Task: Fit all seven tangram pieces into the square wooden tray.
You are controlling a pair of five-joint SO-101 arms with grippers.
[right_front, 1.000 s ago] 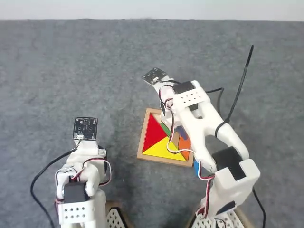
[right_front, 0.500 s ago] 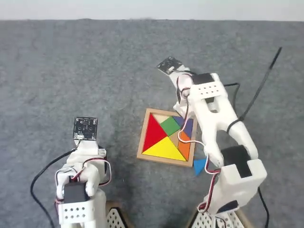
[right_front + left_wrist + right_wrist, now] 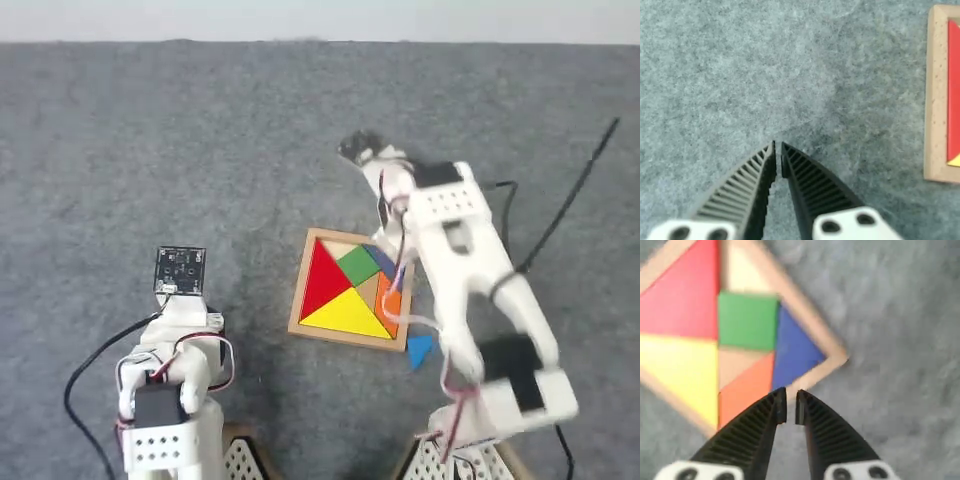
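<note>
The square wooden tray [image 3: 299,292] lies between the two arms. It holds a red triangle [image 3: 325,280], a yellow triangle [image 3: 345,314], a green square [image 3: 358,265], a dark blue triangle [image 3: 794,352], an orange parallelogram [image 3: 742,392] and a pale triangle [image 3: 742,272]. A small triangular slot [image 3: 739,366] shows bare wood. A small blue triangle [image 3: 420,348] lies on the carpet off the tray's near right corner. My right gripper [image 3: 788,406] hovers shut and empty over the tray's edge beside the orange piece. My left gripper [image 3: 778,148] is shut over bare carpet, left of the tray [image 3: 936,100].
Grey carpet [image 3: 150,150] covers the whole table. The right arm [image 3: 450,230] with its cables leans over the tray's right side. The left arm [image 3: 175,340] stands at the near left. Both arm bases sit at the near edge.
The right arm has swung rightward off the tray, uncovering the green square, the dark blue triangle and the small blue triangle on the carpet. The left arm has not moved.
</note>
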